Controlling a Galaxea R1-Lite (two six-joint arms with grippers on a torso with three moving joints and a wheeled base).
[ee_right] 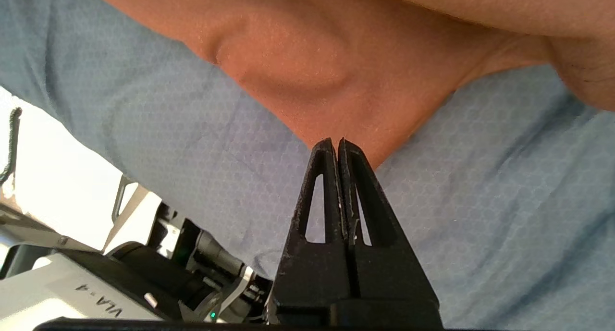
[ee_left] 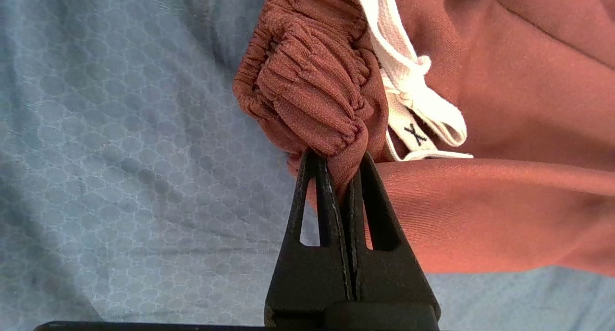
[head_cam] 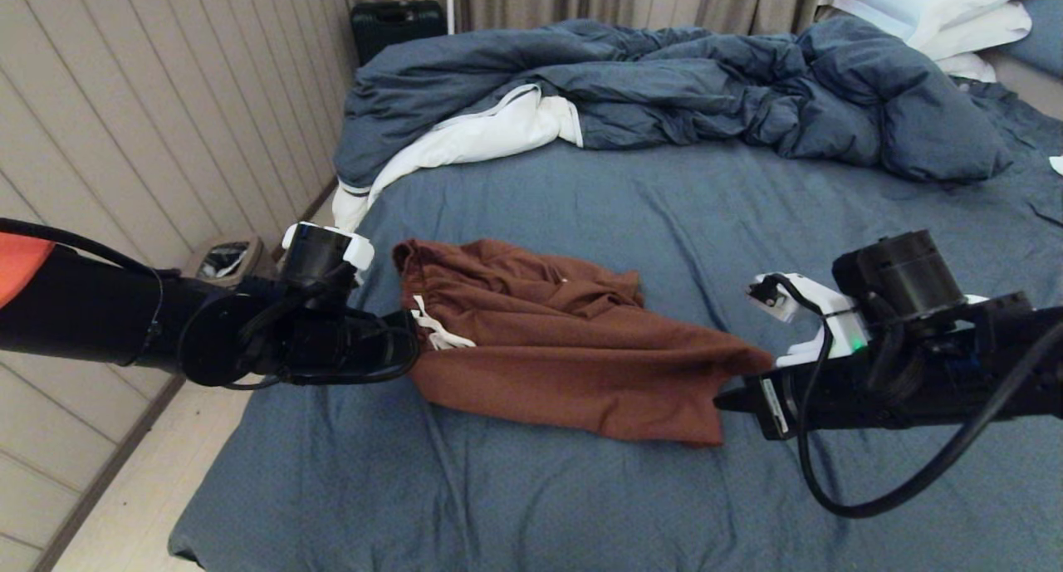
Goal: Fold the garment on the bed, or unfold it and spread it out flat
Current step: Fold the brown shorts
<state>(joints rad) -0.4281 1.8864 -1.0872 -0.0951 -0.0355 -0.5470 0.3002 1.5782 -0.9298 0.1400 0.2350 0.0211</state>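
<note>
Two pinches on the rust-brown, soft, limp fabric shorts (head_cam: 548, 339): left gripper (ee_left: 342, 170) jaws shut on the gathered elastic waistband, right gripper (ee_right: 336, 151) jaws shut on a leg corner; light, will drape.

Soft, even, rather dim room light falls on the bed (head_cam: 598, 198), with only faint shadows in the folds of the duvet (head_cam: 664, 90) beyond it, no glare, and the floor beside the bed washed out to blank white in the right wrist view.
</note>
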